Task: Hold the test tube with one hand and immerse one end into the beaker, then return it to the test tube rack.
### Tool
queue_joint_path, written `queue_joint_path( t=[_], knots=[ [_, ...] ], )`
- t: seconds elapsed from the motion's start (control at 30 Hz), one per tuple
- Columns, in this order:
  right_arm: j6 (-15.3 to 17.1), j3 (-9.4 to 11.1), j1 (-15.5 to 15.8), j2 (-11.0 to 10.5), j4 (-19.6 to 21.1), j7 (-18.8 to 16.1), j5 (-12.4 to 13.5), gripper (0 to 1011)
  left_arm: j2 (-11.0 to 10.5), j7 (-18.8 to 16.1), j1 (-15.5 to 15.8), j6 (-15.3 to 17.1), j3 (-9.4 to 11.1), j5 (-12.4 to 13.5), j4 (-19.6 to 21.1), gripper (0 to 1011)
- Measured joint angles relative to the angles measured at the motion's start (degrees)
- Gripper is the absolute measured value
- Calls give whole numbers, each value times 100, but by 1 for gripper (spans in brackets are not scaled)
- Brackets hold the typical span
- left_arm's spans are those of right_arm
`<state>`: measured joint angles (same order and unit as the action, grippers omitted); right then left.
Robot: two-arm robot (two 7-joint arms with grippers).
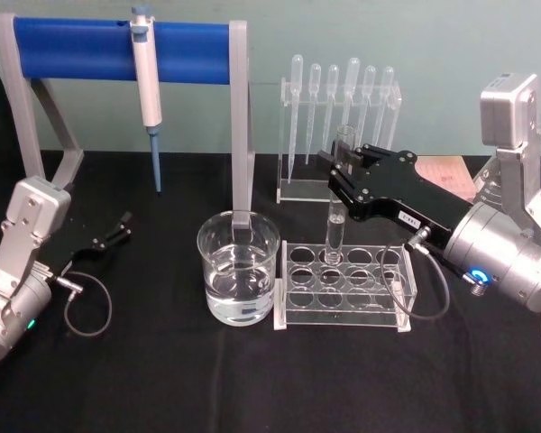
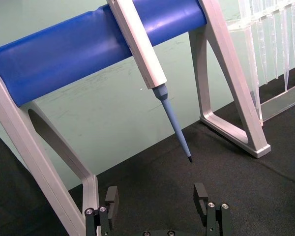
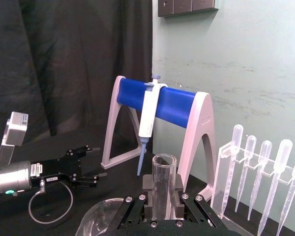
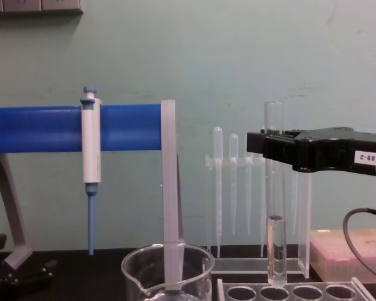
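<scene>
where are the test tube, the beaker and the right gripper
test tube (image 1: 335, 230): head view, bare lower glass above its rounded bottom.
beaker (image 1: 215, 266): head view, left part of its clear wall.
right gripper (image 1: 336, 171): head view, midway between its fingertips, shut on the test tube.

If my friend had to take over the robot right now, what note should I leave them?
Right gripper: shut on the test tube near its rim, holding it upright over the test tube rack, tube bottom about level with the holes.
Left gripper: open, idle, low at the table's left side.
Beaker: just left of the rack, partly filled with water.
Done: cannot tell whether the tube has been dipped.
Left: dip it if needed, then lower it into the rack and let go.
</scene>
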<state>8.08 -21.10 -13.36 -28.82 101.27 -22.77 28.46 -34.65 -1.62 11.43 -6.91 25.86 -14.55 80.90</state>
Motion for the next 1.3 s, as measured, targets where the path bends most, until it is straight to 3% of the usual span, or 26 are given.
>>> queue_joint_path(
  t=[0.93,1.07,1.3],
  knots=[
    [0,0,0,0,0,0,0,227,0,0,0,0,0,0,0,1000],
    [29,7,23,-31,140,43,-21,226,0,0,0,0,0,0,0,1000],
    [233,-173,-233,55,273,114,-212,227,0,0,0,0,0,1,0,1000]
  ],
)
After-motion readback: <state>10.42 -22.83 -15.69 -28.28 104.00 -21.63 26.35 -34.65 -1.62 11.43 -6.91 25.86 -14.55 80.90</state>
